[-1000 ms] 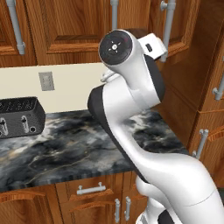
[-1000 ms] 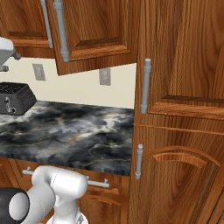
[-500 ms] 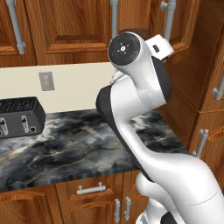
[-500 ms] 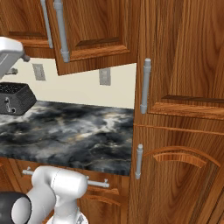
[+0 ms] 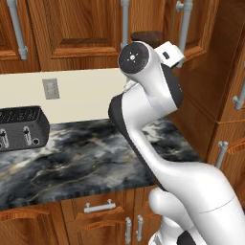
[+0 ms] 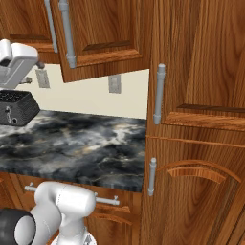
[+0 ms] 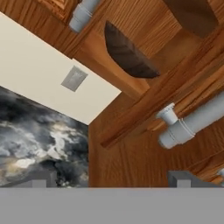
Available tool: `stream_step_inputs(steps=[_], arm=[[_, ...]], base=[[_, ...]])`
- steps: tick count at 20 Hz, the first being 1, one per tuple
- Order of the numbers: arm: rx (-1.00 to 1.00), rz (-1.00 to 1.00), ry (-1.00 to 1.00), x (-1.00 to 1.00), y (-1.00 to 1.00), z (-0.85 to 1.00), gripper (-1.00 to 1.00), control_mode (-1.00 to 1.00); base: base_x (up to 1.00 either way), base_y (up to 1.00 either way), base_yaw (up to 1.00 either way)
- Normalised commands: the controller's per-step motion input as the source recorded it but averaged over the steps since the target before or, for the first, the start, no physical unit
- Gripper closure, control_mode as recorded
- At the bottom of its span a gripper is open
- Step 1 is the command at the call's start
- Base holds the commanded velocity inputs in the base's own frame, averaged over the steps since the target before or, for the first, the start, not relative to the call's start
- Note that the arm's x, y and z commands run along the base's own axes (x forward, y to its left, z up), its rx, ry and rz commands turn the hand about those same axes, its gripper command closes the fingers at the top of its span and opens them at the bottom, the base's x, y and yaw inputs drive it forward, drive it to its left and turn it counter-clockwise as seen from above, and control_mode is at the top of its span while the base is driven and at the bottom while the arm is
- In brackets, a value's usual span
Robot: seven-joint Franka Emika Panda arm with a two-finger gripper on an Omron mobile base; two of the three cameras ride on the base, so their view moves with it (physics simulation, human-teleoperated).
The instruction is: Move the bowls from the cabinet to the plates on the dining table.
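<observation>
Cabinet (image 5: 86, 28), reddish-brown wall unit, spans the top of the left base view; one door ajar at upper right, grey bar handle (image 5: 184, 21) beside the gap. Marble worktop (image 5: 81, 162) crosses mid-frame below, black toaster (image 5: 21, 129) at left edge. White arm rises from lower right, wrist up at the open door.

Dark brown bowl (image 7: 127, 52) sits on the cabinet shelf, upper centre of the hand view; its rim also peeks above the wrist in the left base view (image 5: 147, 36).

Gripper (image 7: 111, 179): claw spread wide, holding nothing, tips at bottom edge.

Judgement: reach step. Level the hand with the bowl rim, straddle one wall, keep off the door handle.
</observation>
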Motion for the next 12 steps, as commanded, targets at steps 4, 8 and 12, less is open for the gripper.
stream_step_inputs(steps=[4, 8, 12], arm=[[-0.15, 0.00, 0.04, 0.36, 0.05, -0.06, -1.00, -1.00], [-0.15, 0.00, 0.05, 0.39, 0.01, -0.11, -1.00, -1.00], [-0.15, 0.00, 0.05, 0.34, 0.01, -0.16, -1.00, -1.00]], base=[[0.00, 0.00, 0.00], [0.00, 0.00, 0.00], [0.00, 0.00, 0.00]])
